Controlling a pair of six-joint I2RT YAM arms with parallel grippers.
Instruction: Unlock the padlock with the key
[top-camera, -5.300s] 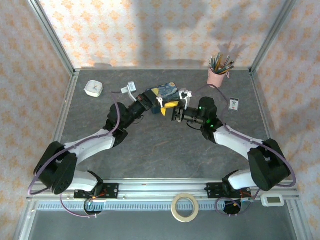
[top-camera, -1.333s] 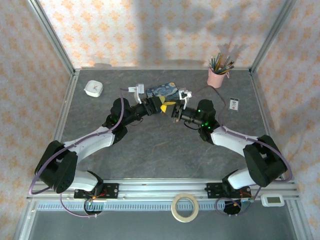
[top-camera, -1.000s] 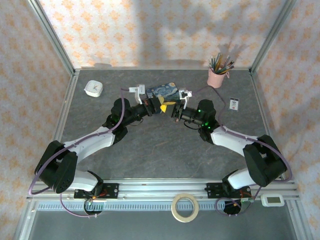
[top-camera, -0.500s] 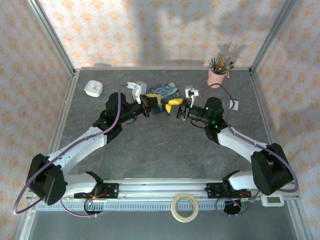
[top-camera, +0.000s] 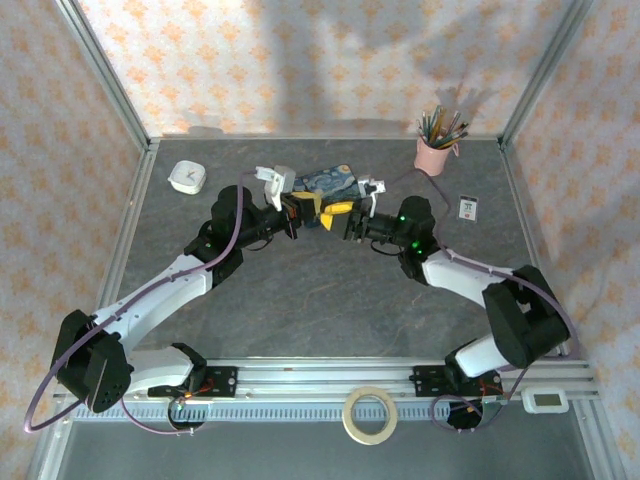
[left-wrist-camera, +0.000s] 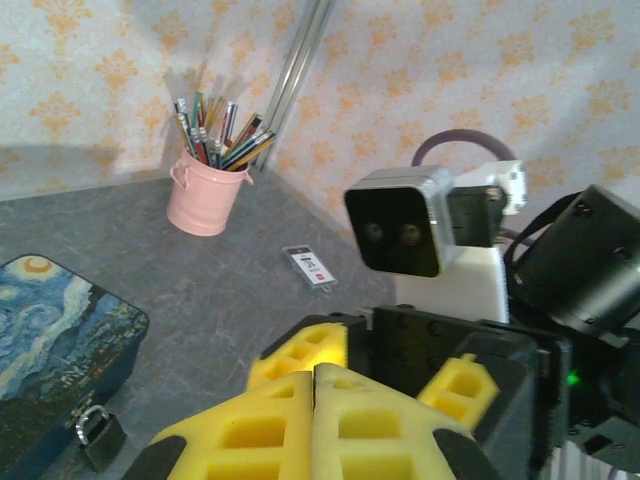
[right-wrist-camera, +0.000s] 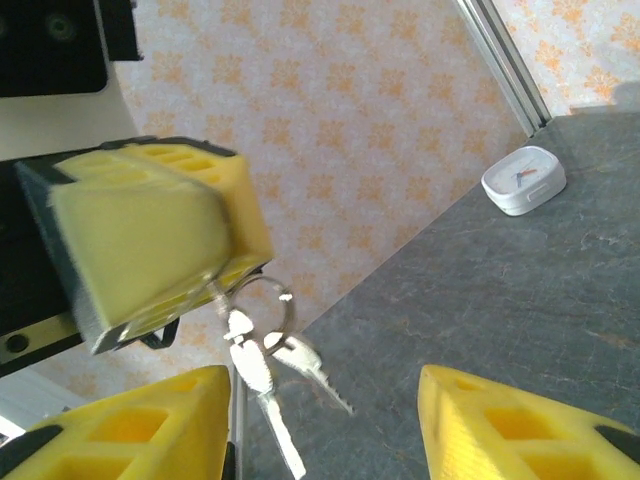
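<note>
Grey tabletop (top-camera: 300, 290): left claw (left-wrist-camera: 315, 400) clenched on key ring (right-wrist-camera: 288, 300), keys (right-wrist-camera: 250, 370) dangling. Right claw (right-wrist-camera: 325, 420) released, opposite. Padlock (left-wrist-camera: 95, 432) against blue box (left-wrist-camera: 50, 350).

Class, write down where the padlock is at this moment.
The padlock sits at the bottom left of the left wrist view, at the front edge of the blue starry-night box, just left of the left gripper.
</note>
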